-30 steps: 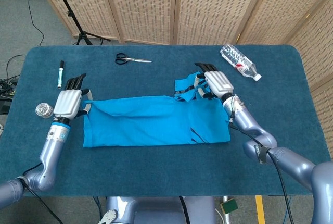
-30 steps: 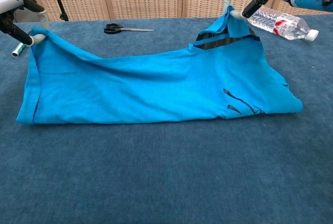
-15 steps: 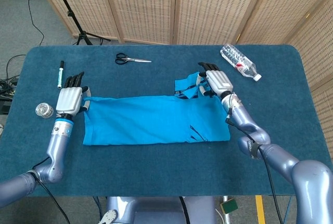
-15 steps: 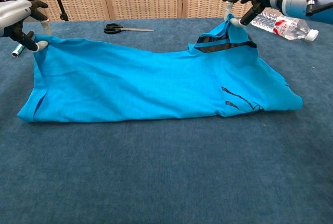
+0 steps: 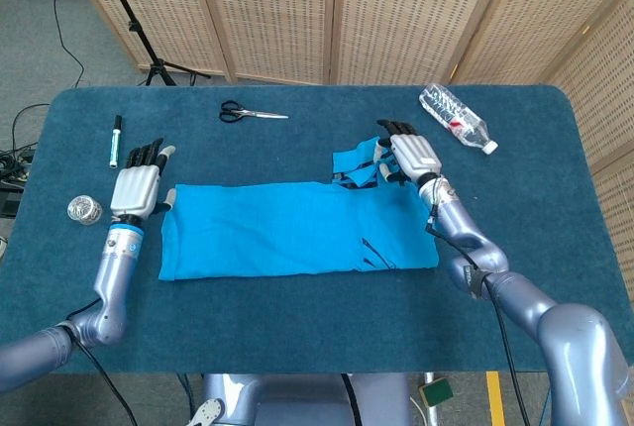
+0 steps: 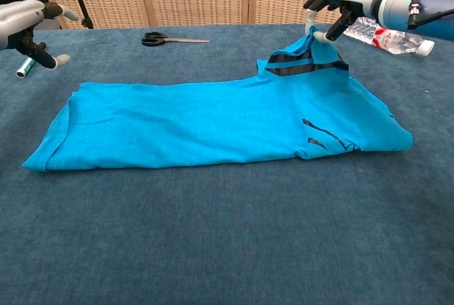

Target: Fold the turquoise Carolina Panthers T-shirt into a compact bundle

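Pinching the raised sleeve of the shirt [image 6: 213,124] between thumb and finger, our right hand [image 6: 339,3] holds that end up off the table [image 6: 227,248]. Our left hand [image 6: 25,25] hovers just beyond the shirt's other end, fingers spread and holding nothing, apart from the cloth. We see the shirt lying flat as a long folded band across the middle of the table. Scissors [image 5: 250,112] and a bottle [image 5: 456,119] lie farther back, a marker [image 5: 115,141] and what seems a small jar [image 5: 84,210] at the left.
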`<state>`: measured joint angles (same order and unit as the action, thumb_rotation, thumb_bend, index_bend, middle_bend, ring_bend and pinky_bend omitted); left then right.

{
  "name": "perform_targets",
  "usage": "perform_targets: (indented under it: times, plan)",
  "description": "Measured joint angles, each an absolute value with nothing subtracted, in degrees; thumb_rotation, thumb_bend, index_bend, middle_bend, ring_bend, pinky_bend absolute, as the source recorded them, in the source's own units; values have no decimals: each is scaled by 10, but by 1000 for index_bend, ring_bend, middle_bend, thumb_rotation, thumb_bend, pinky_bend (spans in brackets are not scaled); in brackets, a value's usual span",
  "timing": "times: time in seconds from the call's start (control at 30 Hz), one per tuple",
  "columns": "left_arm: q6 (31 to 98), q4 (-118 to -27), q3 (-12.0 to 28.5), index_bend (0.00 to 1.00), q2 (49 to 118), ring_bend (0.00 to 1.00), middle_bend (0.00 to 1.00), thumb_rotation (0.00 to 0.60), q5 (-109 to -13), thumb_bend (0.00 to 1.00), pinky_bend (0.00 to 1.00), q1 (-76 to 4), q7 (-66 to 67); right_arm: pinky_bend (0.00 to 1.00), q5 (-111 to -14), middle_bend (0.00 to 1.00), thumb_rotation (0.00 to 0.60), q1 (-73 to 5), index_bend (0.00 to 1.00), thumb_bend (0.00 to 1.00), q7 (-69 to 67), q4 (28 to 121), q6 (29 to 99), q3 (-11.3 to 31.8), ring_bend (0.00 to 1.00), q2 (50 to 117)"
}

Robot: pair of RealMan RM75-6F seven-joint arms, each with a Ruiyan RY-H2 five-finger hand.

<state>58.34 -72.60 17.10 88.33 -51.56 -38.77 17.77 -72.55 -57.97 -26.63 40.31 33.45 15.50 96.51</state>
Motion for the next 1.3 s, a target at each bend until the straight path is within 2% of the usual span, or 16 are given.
perform_targets:
  times: [0.23, 0.47, 0.5, 0.53, 0.57, 0.6, 0.67, 0.7, 0.8, 0.97, 1.3]
  plan:
    - [601, -769, 174, 0, 848, 0, 0, 600, -522, 380, 0, -372, 166, 0, -723, 79, 600, -595, 660, 620, -265, 360, 319, 157, 0, 991]
    - [614, -804, 168, 0, 814, 0, 0, 600, -533, 379, 0, -354, 157, 0, -714, 77, 600, -628, 646, 618, -255, 265, 289, 165, 0, 1038]
    - [614, -804, 167, 0, 813, 0, 0, 600, -533, 380, 0, -354, 157, 0, -712, 67, 600, -634, 607, 600, -253, 249, 283, 168, 0, 1046]
    - [614, -805, 166, 0, 812, 0, 0, 600, -534, 380, 0, -353, 157, 0, -710, 47, 600, -638, 518, 545, -251, 237, 278, 169, 0, 1052]
    - [614, -805, 165, 0, 811, 0, 0, 600, -534, 380, 0, -353, 157, 0, -708, 24, 600, -642, 336, 412, -249, 225, 273, 171, 0, 1058]
    - [614, -805, 164, 0, 810, 0, 0, 600, -534, 380, 0, -352, 158, 0, -705, 3, 600, -647, 159, 239, -246, 209, 266, 173, 0, 1066]
    - [614, -805, 163, 0, 809, 0, 0, 600, -533, 380, 0, -352, 157, 0, -701, 0, 600, -655, 3, 37, -239, 186, 251, 175, 0, 1076]
    - [613, -804, 163, 0, 808, 0, 0, 600, -533, 380, 0, -351, 157, 0, -699, 0, 600, -661, 0, 3, -233, 172, 238, 176, 0, 1081]
    - [610, -798, 163, 0, 808, 0, 0, 600, -530, 380, 0, -351, 153, 0, -692, 0, 600, -675, 0, 0, -212, 139, 213, 180, 0, 1099]
    - [604, -791, 161, 0, 809, 0, 0, 600, -531, 380, 0, -351, 145, 0, -675, 0, 600, -690, 0, 0, -172, 102, 212, 194, 0, 1117]
    - [600, -784, 150, 0, 806, 0, 0, 600, -559, 379, 0, -345, 120, 0, -666, 0, 600, -672, 0, 0, -152, 141, 254, 205, 0, 1088]
